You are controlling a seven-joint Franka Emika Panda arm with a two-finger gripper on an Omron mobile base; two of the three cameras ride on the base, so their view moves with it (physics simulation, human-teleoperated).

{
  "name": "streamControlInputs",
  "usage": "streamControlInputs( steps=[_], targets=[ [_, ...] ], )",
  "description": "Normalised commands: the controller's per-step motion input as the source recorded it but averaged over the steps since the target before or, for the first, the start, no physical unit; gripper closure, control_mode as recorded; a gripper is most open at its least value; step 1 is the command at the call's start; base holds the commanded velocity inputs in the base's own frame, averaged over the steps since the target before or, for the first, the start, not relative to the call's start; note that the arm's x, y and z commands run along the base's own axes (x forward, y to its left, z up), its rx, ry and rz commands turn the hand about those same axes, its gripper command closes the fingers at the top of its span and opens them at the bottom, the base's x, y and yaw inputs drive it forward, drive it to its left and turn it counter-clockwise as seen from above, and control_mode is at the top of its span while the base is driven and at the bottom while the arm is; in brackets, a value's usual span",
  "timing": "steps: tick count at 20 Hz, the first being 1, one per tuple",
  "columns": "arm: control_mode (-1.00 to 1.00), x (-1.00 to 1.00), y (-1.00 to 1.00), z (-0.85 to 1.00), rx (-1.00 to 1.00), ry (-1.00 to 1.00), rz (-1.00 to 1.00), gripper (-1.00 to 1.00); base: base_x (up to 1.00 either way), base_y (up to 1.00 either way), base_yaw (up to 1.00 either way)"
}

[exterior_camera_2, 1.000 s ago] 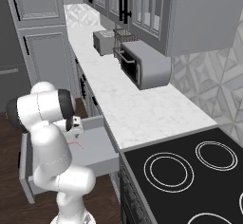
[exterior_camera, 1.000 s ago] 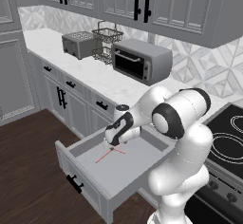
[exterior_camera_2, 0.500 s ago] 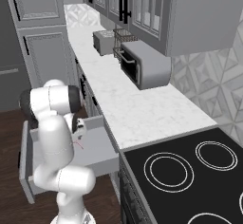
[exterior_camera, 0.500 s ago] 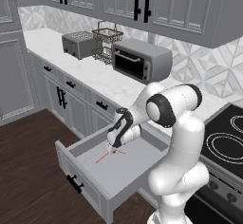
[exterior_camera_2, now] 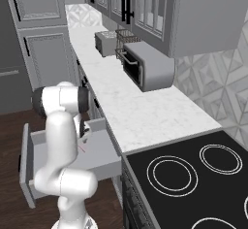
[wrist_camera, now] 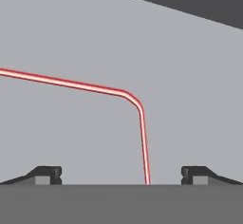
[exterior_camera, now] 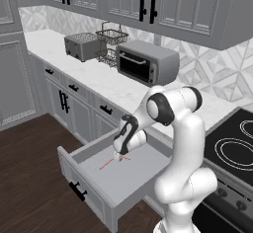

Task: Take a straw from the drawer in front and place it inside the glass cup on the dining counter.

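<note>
The grey drawer point(exterior_camera: 86, 181) stands pulled out in front, black bar handle on its panel. On its plain floor lies the thin red straw point(exterior_camera: 105, 165), bent near one end in the hand view point(wrist_camera: 71, 83). My gripper point(exterior_camera: 118, 156) reaches down into the drawer, right over the straw's bent end. It is open: the dark fingertips point(wrist_camera: 48, 173) stand wide apart, and the straw's short leg runs between them, untouched. From the right base view my arm covers most of the drawer point(exterior_camera_2: 28, 167); a bit of straw point(exterior_camera_2: 83, 149) shows. The glass cup and the dining counter are out of view.
A marble worktop point(exterior_camera: 106, 81) above the drawer carries a toaster point(exterior_camera: 83, 46), a wire basket point(exterior_camera: 111, 42) and a toaster oven point(exterior_camera: 147, 62). A black cooktop point(exterior_camera_2: 193, 179) lies to the right. Dark wood floor point(exterior_camera: 29, 177) spreads left of the drawer.
My arm has swung more upright, and the gripper has sunk a little deeper into the drawer toward the straw. The jaws stayed open. The straw has not moved.
</note>
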Motion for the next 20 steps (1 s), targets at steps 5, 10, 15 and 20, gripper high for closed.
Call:
streamControlInputs(
  steps=[5, 10, 15, 20],
  targets=[
    [-1.0, 0.21, 0.0, -0.33, -0.03, 0.02, 0.03, -1.0, 0.0, 0.0, 0.0],
    [-1.0, 0.17, 0.0, -0.32, -0.03, 0.03, 0.01, -1.0, 0.0, 0.0, 0.0],
    [-1.0, 0.14, 0.0, -0.29, -0.03, 0.02, 0.01, -1.0, 0.0, 0.0, 0.0],
    [-1.0, 0.06, 0.0, -0.42, -0.03, 0.06, 0.02, -1.0, 0.0, 0.0, 0.0]
  ],
)
